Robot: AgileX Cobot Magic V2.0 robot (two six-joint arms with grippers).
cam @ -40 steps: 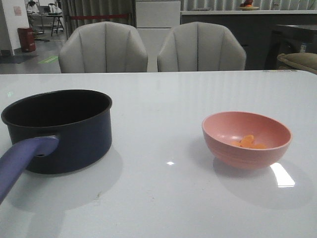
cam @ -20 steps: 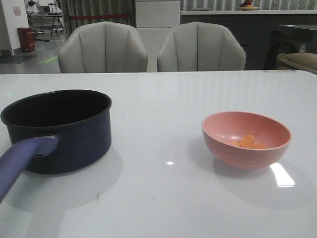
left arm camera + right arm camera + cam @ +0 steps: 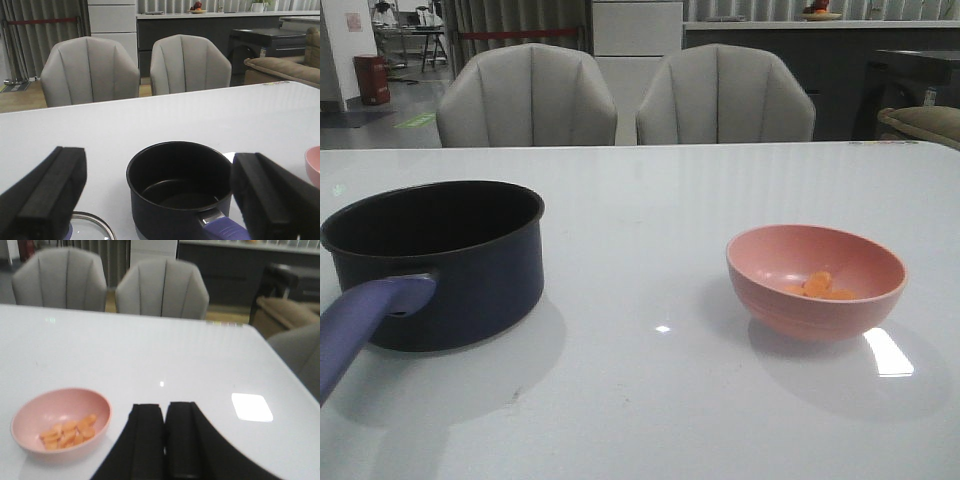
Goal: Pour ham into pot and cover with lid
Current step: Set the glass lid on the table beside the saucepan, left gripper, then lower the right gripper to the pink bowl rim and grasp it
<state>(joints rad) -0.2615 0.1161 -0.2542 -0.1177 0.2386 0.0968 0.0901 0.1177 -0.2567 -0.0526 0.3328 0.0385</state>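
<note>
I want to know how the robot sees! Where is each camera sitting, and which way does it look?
Front view: looks forward over the table at pot and pink bowl; no arms show.
Left wrist view: rides the left arm, faces the pot; left gripper open, lid edge below.
Right wrist view: rides the right arm; right gripper shut, beside the bowl of ham.
All three show the gray chairs.

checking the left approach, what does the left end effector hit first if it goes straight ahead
Most likely the pot: it sits right of centre between the open left end effector fingers, nothing visible before it. How far off it is cannot be told.
</note>
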